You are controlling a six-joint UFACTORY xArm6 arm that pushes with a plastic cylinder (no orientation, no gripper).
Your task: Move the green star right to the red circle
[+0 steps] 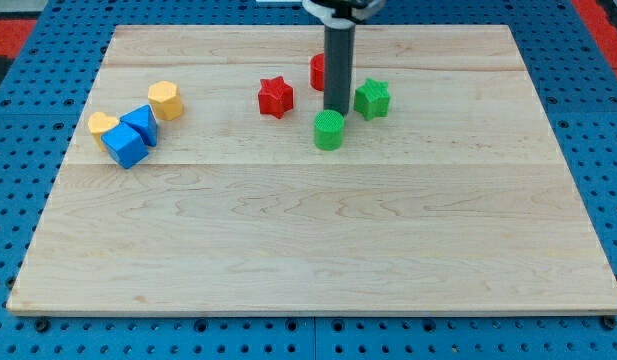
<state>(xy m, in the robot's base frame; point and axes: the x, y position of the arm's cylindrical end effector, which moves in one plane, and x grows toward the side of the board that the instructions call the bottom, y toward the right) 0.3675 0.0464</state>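
Observation:
The green star (372,98) lies on the wooden board right of my rod. The red circle (317,71) sits behind the rod, mostly hidden, only its left part showing. My tip (336,110) rests on the board between them, just left of the green star and just behind the green cylinder (329,130). A red star (275,96) lies left of the rod.
At the view's left sit a yellow hexagon block (165,100), a yellow heart (103,125), a blue triangle (140,122) and a blue cube (124,146), bunched together. The wooden board (308,230) lies on a blue pegboard.

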